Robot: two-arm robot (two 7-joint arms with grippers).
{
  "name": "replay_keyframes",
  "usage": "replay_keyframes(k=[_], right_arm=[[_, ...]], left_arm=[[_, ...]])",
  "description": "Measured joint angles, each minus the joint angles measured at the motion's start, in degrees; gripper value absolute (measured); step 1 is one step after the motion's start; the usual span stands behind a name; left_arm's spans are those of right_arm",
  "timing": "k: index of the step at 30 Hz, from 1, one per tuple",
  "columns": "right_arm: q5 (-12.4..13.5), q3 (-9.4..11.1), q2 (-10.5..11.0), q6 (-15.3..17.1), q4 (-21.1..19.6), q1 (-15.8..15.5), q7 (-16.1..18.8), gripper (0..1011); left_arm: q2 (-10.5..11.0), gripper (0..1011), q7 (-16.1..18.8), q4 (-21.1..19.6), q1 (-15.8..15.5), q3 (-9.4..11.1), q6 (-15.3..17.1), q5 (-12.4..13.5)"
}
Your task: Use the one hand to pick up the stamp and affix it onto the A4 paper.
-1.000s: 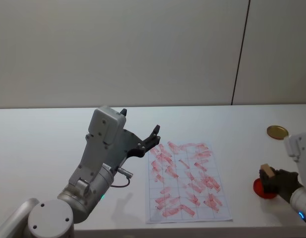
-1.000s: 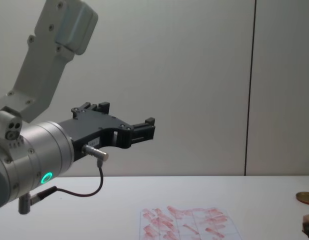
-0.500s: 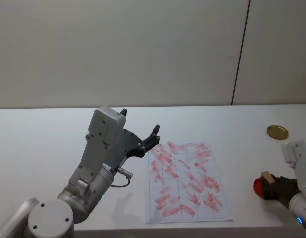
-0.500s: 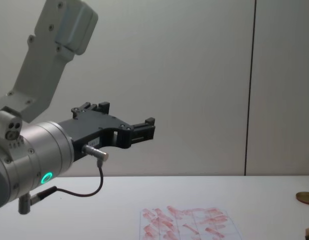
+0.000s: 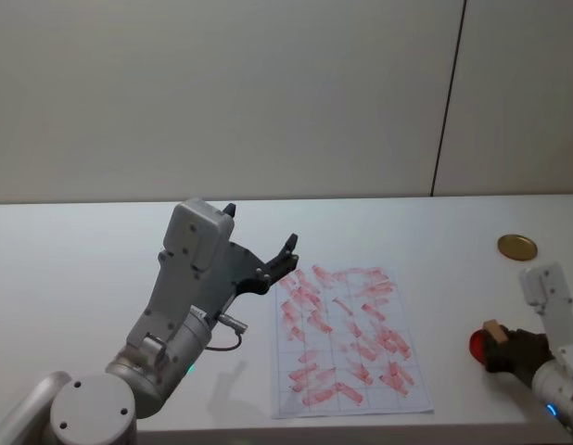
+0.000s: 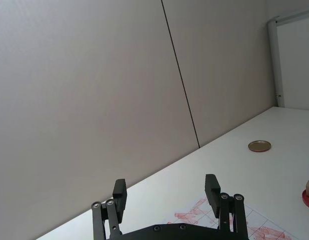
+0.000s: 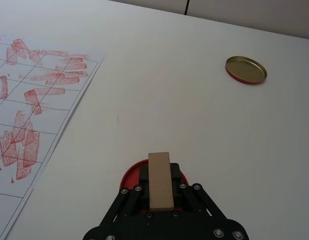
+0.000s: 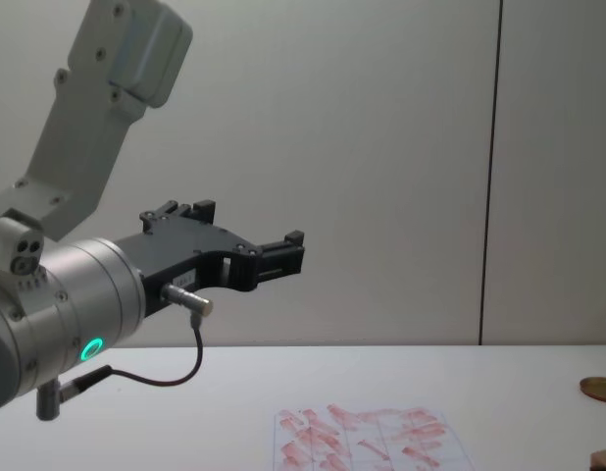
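Observation:
The stamp (image 7: 160, 180), a small light-brown wooden block, is held between the fingers of my right gripper (image 7: 160, 186), which is shut on it. It stands on a red round ink pad (image 7: 133, 174). In the head view the stamp (image 5: 493, 329) and right gripper (image 5: 505, 349) are at the table's near right, to the right of the A4 paper (image 5: 347, 338). The paper is a white gridded sheet covered in red marks. My left gripper (image 5: 261, 228) hangs open and empty above the table, left of the paper.
A flat gold round lid (image 5: 516, 246) lies on the white table at the far right, beyond the ink pad. The raised left arm (image 8: 68, 294) fills the chest view's left side. A grey wall stands behind the table.
My right gripper has sunk lower and a little nearer with the stamp, bringing it down on the red pad. The left arm has not moved.

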Motion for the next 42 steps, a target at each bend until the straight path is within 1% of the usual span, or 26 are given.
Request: replay_keyframes(k=[12, 17, 21, 26, 29, 31, 35, 36, 39, 42], right_arm=[[-0.1, -0.2, -0.6, -0.2, 1.7, 1.0, 0.0, 220], [0.0, -0.2, -0.7, 0.0, 1.6, 1.1, 0.0, 221], [0.2, -0.3, -0.8, 0.2, 0.7, 1.1, 0.1, 221], [0.5, -0.2, -0.7, 0.3, -1.5, 0.9, -0.1, 221], [0.8, 0.0, -0.6, 0.4, -3.6, 0.6, -0.2, 220], [1.1, 0.2, -0.5, 0.8, -6.2, 0.2, -0.4, 220], [1.5, 0.2, -0.4, 1.2, -8.7, -0.2, -0.5, 221], [1.6, 0.2, -0.4, 1.4, -10.1, -0.4, -0.5, 221], [1.7, 0.1, -0.4, 2.1, -12.2, -0.9, -0.4, 221], [1.7, -0.1, -0.4, 2.6, -13.6, -1.1, -0.4, 220]], left_arm=[[0.0, 993, 0.0, 0.0, 0.0, 0.0, 0.0, 0.0], [0.0, 993, 0.0, 0.0, 0.0, 0.0, 0.0, 0.0], [0.0, 993, 0.0, 0.0, 0.0, 0.0, 0.0, 0.0], [0.0, 993, 0.0, 0.0, 0.0, 0.0, 0.0, 0.0], [0.0, 993, 0.0, 0.0, 0.0, 0.0, 0.0, 0.0], [0.0, 993, 0.0, 0.0, 0.0, 0.0, 0.0, 0.0], [0.0, 993, 0.0, 0.0, 0.0, 0.0, 0.0, 0.0], [0.0, 993, 0.0, 0.0, 0.0, 0.0, 0.0, 0.0], [0.0, 993, 0.0, 0.0, 0.0, 0.0, 0.0, 0.0], [0.0, 993, 0.0, 0.0, 0.0, 0.0, 0.0, 0.0]])
